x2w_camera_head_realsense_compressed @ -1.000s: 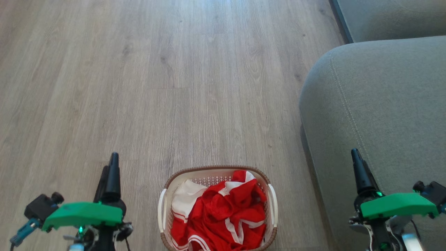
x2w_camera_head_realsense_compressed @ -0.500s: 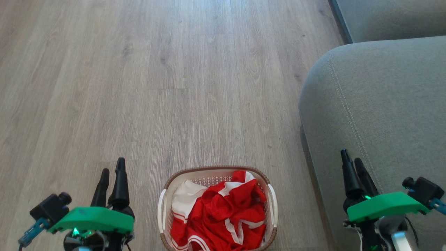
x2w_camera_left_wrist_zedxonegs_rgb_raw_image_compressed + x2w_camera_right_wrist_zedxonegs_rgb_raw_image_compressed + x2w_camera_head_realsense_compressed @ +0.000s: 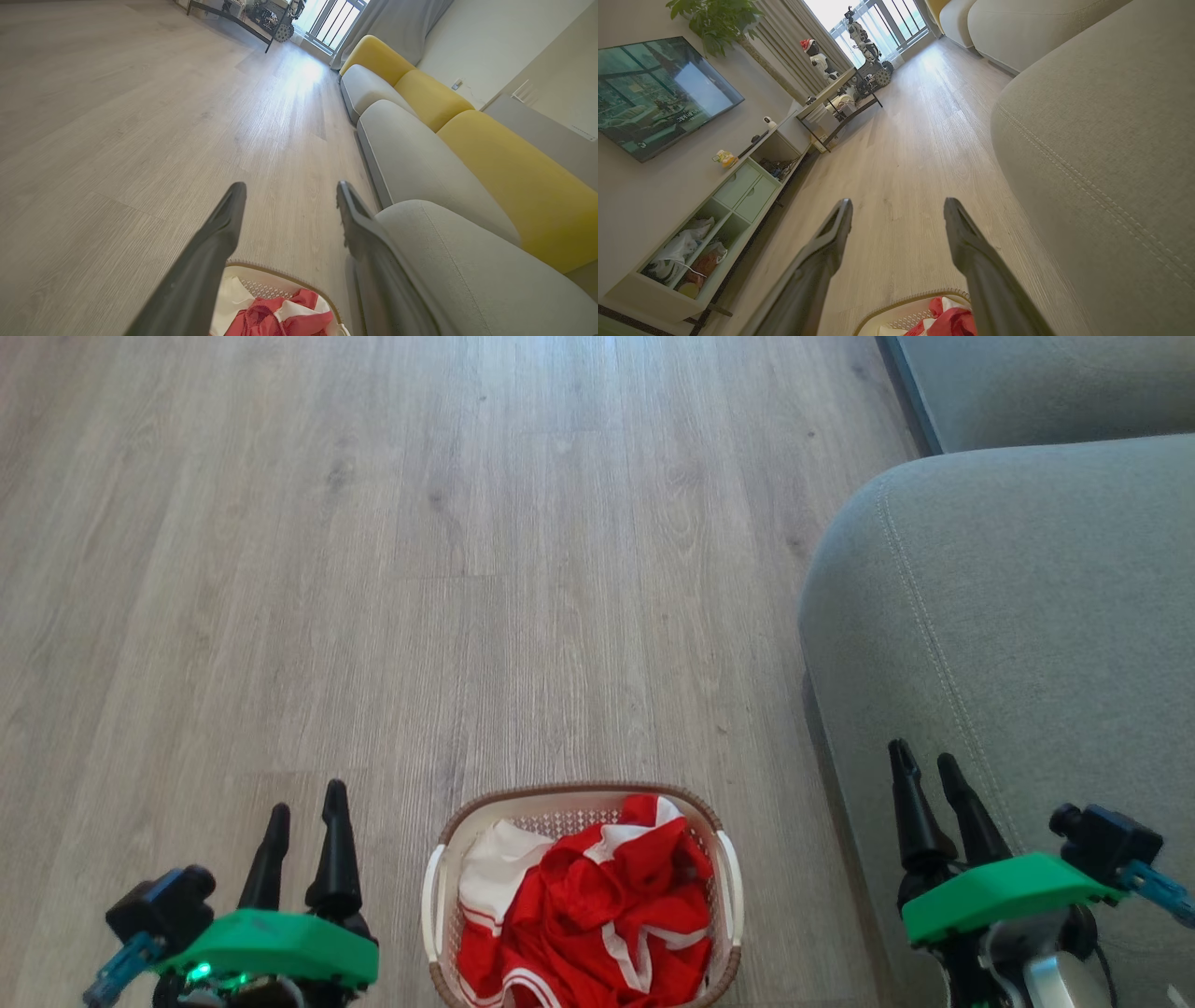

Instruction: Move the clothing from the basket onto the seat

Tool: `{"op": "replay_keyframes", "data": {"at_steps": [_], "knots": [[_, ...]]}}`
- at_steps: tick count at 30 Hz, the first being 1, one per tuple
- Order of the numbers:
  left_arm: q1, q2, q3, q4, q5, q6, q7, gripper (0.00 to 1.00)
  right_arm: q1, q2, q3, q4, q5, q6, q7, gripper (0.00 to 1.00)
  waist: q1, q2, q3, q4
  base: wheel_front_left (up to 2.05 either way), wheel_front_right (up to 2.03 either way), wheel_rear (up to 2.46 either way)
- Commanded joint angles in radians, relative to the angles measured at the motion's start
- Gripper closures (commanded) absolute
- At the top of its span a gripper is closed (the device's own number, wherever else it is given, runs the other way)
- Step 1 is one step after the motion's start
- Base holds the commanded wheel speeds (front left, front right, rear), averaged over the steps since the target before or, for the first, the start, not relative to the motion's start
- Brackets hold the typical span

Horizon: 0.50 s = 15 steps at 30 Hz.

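Clothing: crumpled thin red fabric with white stripes and a white panel, heaped inside the basket up to its rim. The basket is oval, of white perforated plastic, with a brown woven-look rim and a white handle on each side. It stands on the floor at the bottom centre of the head view, between my two grippers.

Seat: a large grey-green upholstered cushion with a rounded edge and a stitched seam. It lies to the basket's right, with a strip of floor between them.

My left gripper hangs over the floor left of the basket, its fingers spread and holding nothing. My right gripper hovers at the seat's near side, likewise spread and empty. Each has dark tapered fingers ahead of a green housing.

Floor: pale grey wood-grain planks, matte, with glare from a barred window at the far end. Yellow back cushions line the sofa. Opposite it I see a wall-mounted television, a low pale-green cabinet with open shelves, and a leafy plant.
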Motion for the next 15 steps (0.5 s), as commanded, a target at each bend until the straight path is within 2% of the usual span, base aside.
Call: {"op": "replay_keyframes", "data": {"at_steps": [1,15], "knots": [[-0.023,0.014,0.014,-0.046,0.032,0.003,-0.018,0.00,-0.029,-0.011,0.019,-0.039,-0.030,0.000,-0.015,0.00,0.0000,0.0000,-0.001,0.000,0.00,0.00,0.00],[0.012,0.016,0.007,-0.057,0.203,0.030,-0.059,0.00,-0.022,-0.012,0.046,-0.040,-0.206,0.000,-0.057,0.00,0.0000,0.0000,-0.013,-0.003,0.00,0.00,0.00]]}}
